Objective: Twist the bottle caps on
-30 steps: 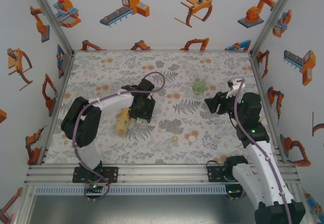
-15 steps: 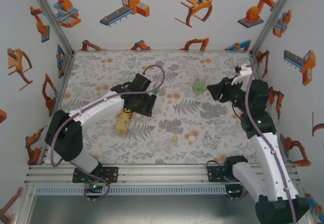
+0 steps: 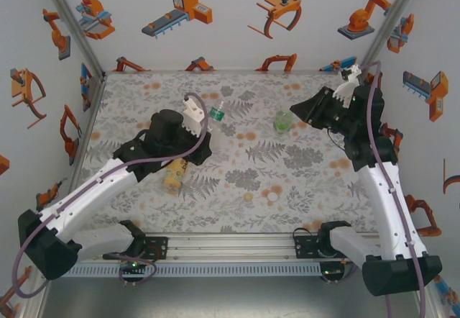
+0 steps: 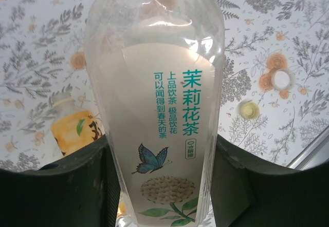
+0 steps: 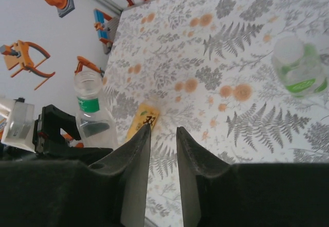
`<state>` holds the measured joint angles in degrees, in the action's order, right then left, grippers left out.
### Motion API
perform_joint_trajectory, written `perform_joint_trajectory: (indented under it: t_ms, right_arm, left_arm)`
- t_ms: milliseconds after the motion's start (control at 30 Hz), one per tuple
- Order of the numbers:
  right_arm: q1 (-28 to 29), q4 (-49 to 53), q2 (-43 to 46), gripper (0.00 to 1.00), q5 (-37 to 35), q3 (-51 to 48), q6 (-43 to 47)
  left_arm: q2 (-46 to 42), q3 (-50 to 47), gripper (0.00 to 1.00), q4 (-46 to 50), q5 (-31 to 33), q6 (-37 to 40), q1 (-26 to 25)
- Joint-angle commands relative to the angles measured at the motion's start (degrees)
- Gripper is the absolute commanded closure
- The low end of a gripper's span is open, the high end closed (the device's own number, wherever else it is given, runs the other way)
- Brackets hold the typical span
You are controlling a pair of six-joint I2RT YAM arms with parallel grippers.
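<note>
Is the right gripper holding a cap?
No, the right wrist view shows bare table between the fingers of the right gripper.

Floral table, juice bottle, green bottle

juice bottle left, caps right

"茉莉花茶" on clear bottle (teal print)
</note>
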<state>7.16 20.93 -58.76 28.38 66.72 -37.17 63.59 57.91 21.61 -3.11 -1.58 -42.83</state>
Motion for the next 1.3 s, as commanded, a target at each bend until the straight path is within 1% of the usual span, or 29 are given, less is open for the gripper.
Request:
perform_joint_trajectory:
  t_ms: [0,100,233,333,433,500,733,833,967,1100,1267]
  right_arm:
    - [0.44,5.49,-1.79,0.73,3.35,3.13,-3.06]
    - [2.31,11.5,-3.16,0.73,1.87,4.76,-0.23]
    - [8.06,17.08,-4.24,0.73,-3.76,4.91,2.86]
    - [12.72,21.91,-5.44,0.74,-8.59,4.53,3.76]
    - [16.9,25.02,-6.75,0.73,-11.4,3.01,3.42]
    - [18.97,26.33,-7.52,0.73,-12.85,1.63,2.26]
    - [24.0,27.19,-8.41,0.73,-16.77,-5.72,-1.14]
    - [25.68,26.72,-8.23,0.73,-18.94,-9.46,-2.88]
    - [26.81,25.3,-9.11,0.71,-21.22,-13.46,-6.66]
    - [27.29,24.96,-11.34,0.69,-22.21,-14.8,-7.83]
    - [28.65,23.94,-13.38,0.63,-23.95,-16.63,-8.04]
  left_arm:
    - [-3.75,-1.19,0.73,-4.38,-2.13,4.18,-0.27]
    - [-6.62,-1.57,0.74,-6.01,-3.32,4.43,-0.24]
    - [-10.06,-2.26,0.76,-8.79,-6.14,6.44,-0.25]
    - [-12.93,-4.29,0.77,-13.56,-7.55,7.42,-0.24]
    - [-15.97,-7.19,0.78,-19.81,-9.68,8.39,-0.15]
    - [-17.42,-8.67,0.81,-23.45,-10.04,8.2,-0.21]
    - [-18.26,-8.37,0.92,-26.86,-10.8,8.03,0.16]
    - [-17.58,-8.13,0.92,-26.84,-11.11,7.69,0.17]
    - [-16.69,-7.62,0.93,-24.54,-10.56,8.19,0.25]
    - [-16.39,-8.29,1.0,-25.99,-10.51,7.37,0.24]
    - [-15.56,-7.49,1.0,-25.59,-11.02,6.78,0.37]
